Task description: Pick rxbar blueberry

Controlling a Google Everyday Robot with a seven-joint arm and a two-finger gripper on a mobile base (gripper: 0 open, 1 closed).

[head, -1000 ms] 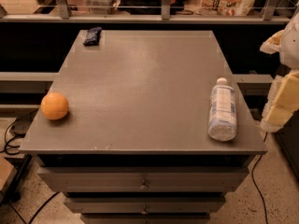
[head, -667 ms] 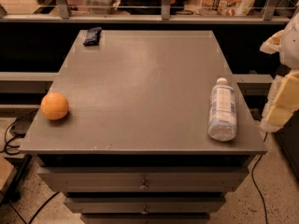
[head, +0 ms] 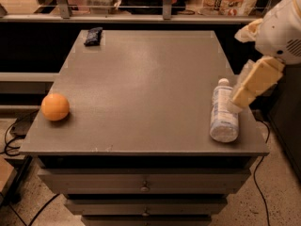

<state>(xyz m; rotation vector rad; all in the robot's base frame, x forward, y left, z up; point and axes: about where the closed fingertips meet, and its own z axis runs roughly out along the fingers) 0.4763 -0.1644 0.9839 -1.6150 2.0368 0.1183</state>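
**Current step: approach, under way.**

The gripper [head: 248,86] is positioned over the table [head: 150,79], just inside its right edge and close to the neck of a clear plastic bottle [head: 223,113]. How far the gripper is open cannot be told from this view. Nothing is seen to be held in it. Whether it touches the bottle cannot be told either.

The blueberry bar [head: 93,36] is located at the far left corner of the table, lying flat and close to the back edge. It is well apart from the gripper, with most of the width of the table between them. An orange ball [head: 55,107] rests near the left front edge. The bottle lies on its side near the right front edge. Neither object is near the bar.

**Next move, as judged:**

1. The gripper is to be carried across the table toward the far left corner.
2. The bottle is to be cleared on departure so that it is not rolled.
3. The gripper is to be lowered over the bar with the jaws set across its narrow width.
4. Because the bar is flat and thin, a low grasp close to the table surface is expected to be needed.
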